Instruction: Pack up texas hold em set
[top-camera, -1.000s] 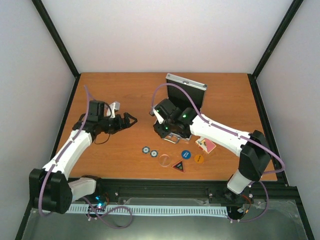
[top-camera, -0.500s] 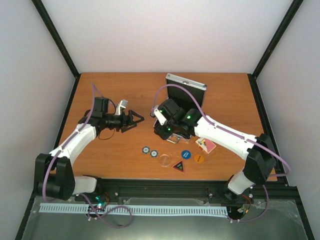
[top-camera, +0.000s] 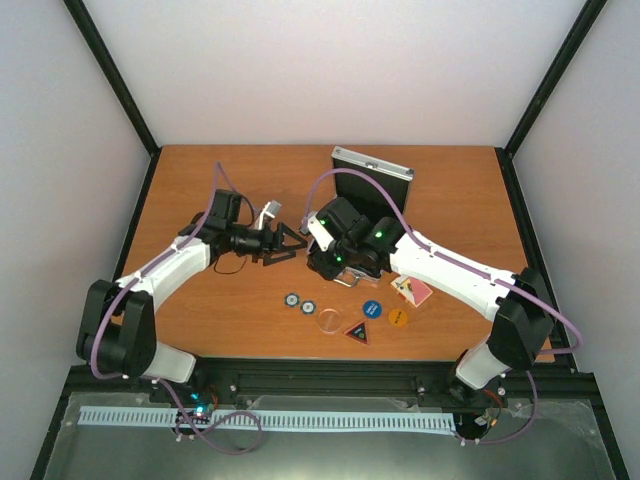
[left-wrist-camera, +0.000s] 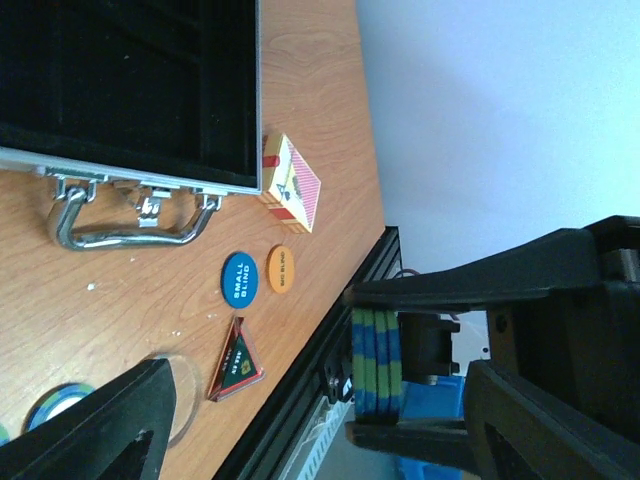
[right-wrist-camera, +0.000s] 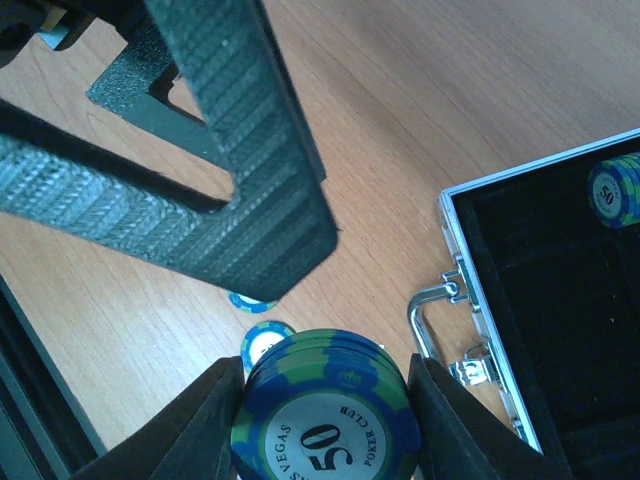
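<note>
Right jaws pinch a blue-green chip stack (right-wrist-camera: 325, 420) above the table (top-camera: 200, 180), near the open case (left-wrist-camera: 130, 90); left jaws stand spread beside that stack. I see the card deck (left-wrist-camera: 292, 185) just beside the case.

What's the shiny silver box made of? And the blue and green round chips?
The silver box looks like metal, perhaps aluminium: its rim gleams bright. Its black lining seems felt-like, dull and lightless. The blue-and-green chips look like hard plastic or clay, smooth with a printed label; which one is unclear.
</note>
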